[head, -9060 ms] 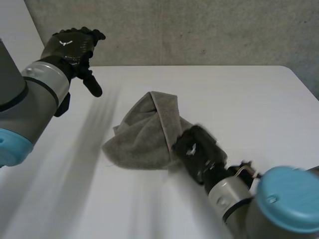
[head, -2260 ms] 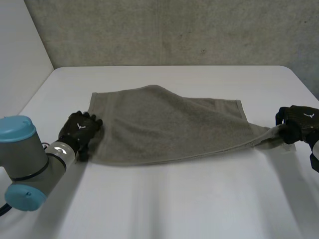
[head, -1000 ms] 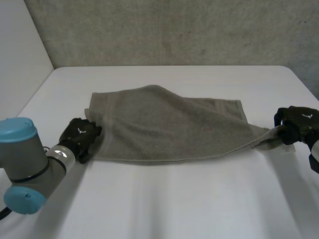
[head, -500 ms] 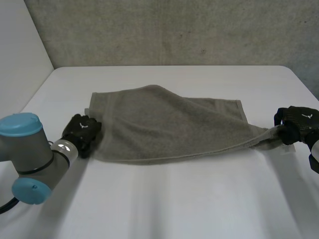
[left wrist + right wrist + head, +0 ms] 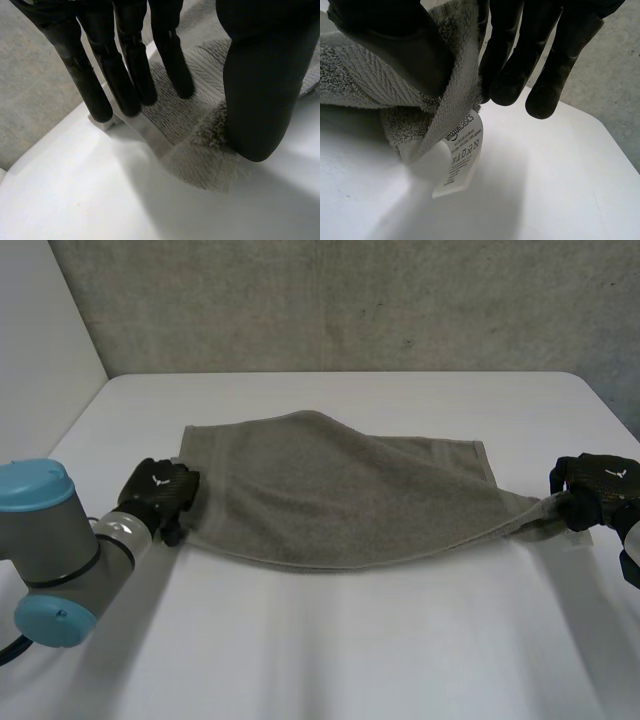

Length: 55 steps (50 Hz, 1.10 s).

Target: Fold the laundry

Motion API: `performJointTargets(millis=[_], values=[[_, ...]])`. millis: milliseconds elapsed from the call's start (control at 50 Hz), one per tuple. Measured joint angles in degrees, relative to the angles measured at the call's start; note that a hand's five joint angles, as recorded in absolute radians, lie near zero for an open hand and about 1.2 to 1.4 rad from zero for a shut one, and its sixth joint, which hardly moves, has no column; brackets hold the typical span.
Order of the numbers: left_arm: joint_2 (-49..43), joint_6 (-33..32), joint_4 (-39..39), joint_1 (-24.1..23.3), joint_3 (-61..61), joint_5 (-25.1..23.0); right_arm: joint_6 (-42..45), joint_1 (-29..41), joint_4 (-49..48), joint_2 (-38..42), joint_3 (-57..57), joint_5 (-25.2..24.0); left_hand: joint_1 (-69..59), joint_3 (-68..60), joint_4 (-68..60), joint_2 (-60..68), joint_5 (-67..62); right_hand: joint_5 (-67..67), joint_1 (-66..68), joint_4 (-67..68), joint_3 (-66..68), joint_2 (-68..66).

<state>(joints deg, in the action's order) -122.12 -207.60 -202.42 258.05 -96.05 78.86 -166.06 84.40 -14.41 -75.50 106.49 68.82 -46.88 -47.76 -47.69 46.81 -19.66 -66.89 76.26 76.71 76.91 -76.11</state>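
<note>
A grey towel (image 5: pixel 340 495) lies spread across the white table (image 5: pixel 350 650), with its far edge humped up in the middle. My left hand (image 5: pixel 158 492) is at the towel's near left corner. In the left wrist view its straight fingers (image 5: pixel 125 65) rest their tips on the towel (image 5: pixel 200 115) by the hem, and the thumb (image 5: pixel 260 90) stands apart on the corner, so the hand is open. My right hand (image 5: pixel 597 483) is at the towel's right corner, stretched to a point. There its thumb and fingers (image 5: pixel 520 50) pinch the cloth (image 5: pixel 360 75), and a white label (image 5: pixel 460 150) hangs down.
A concrete wall (image 5: pixel 350 300) runs behind the table's far edge. The table's left edge lies close beside my left arm (image 5: pixel 50 550), and its right edge is just past my right hand. Bare tabletop stretches in front of the towel.
My left hand came down to the towel's left corner, its fingers drawing in a little. The towel's near edge now bows toward me in the middle. The right hand moved to the right, stretching the towel.
</note>
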Motion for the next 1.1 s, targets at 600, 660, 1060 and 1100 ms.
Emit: performJointTargets(millis=[600, 660, 1060, 1100], values=[[-0.1, -0.4, 0.0, 0.0, -1.5, -3.4, 1.7, 0.2, 0.0, 0.0, 0.5, 0.0, -3.9, -3.1, -3.2, 4.0, -20.9, 0.0, 0.0, 0.0, 0.0, 0.0], [-0.1, -0.3, 0.1, 0.0, -1.4, -4.4, 1.7, 0.2, 0.0, 0.0, 0.5, 0.0, -6.9, -6.1, -6.2, 7.1, -23.9, 0.0, 0.0, 0.0, 0.0, 0.0], [-0.6, -0.3, 0.5, 0.0, -1.0, -5.1, 1.7, 0.2, 0.1, 0.0, 0.5, 0.0, -15.9, -15.1, -15.3, 16.1, -32.9, 0.0, 0.0, 0.0, 0.0, 0.0], [-0.7, -0.3, 0.5, 0.1, -1.0, -5.1, 1.7, 0.2, 0.1, 0.0, 0.5, 0.0, -18.0, -17.8, -17.9, 18.8, -35.3, 0.0, 0.0, 0.0, 0.0, 0.0]])
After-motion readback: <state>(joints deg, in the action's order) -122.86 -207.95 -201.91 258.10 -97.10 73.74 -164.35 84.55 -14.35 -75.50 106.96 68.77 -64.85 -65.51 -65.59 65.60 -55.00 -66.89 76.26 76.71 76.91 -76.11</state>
